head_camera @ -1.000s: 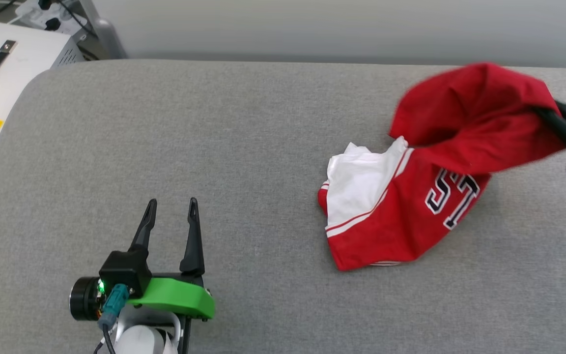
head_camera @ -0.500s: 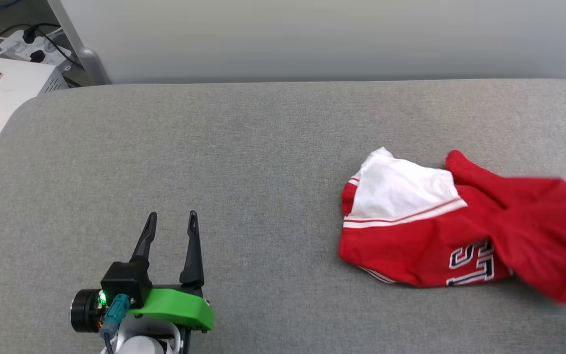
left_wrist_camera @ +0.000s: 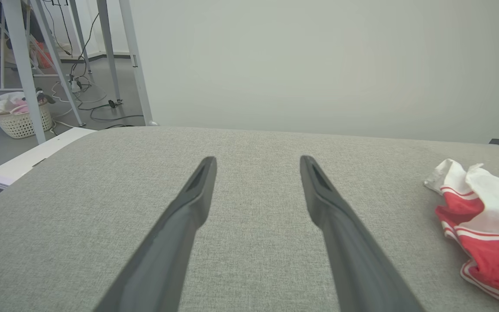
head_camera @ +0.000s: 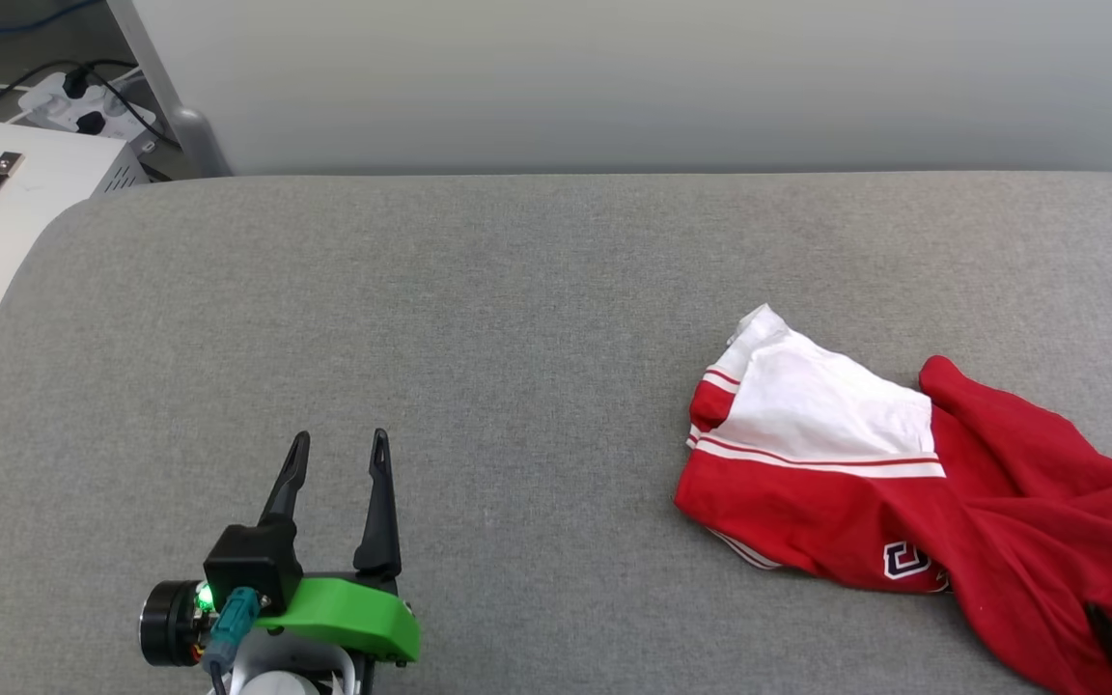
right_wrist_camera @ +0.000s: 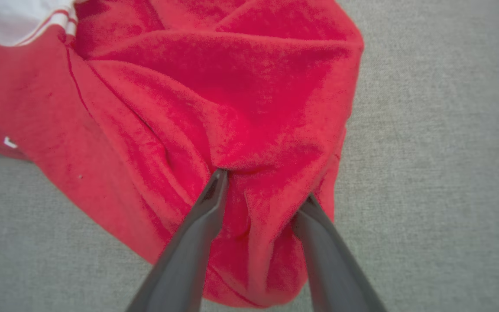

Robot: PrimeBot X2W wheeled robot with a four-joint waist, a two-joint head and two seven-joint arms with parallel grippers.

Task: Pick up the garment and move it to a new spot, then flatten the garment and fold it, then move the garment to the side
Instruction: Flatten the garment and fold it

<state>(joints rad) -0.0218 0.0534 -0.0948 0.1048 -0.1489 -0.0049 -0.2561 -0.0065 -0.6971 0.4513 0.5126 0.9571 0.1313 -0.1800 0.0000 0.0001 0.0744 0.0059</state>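
Observation:
The garment (head_camera: 903, 502), a red T-shirt with a white sleeve and striped trim, lies crumpled on the right part of the grey padded table (head_camera: 517, 338). Part of its white lettering shows near the front fold. In the right wrist view my right gripper (right_wrist_camera: 266, 186) stands open over the red cloth (right_wrist_camera: 232, 86), with a loose ridge of fabric between the spread fingers. One of its dark fingers (head_camera: 1111, 647) shows at the head view's lower right corner. My left gripper (head_camera: 340, 439) is open and empty at the front left, far from the shirt (left_wrist_camera: 487, 225).
A white box with a black handle (head_camera: 6, 212) and a power strip (head_camera: 73, 106) sit beyond the table's left end. A pale wall runs behind the table. The left wrist view shows metal legs and a laundry basket (left_wrist_camera: 20, 117) on the floor.
The right gripper brought the lifted shirt down and toward the front right, and its fingers have spread apart. The shirt now rests on the table. The head view shifted. The left arm stayed put.

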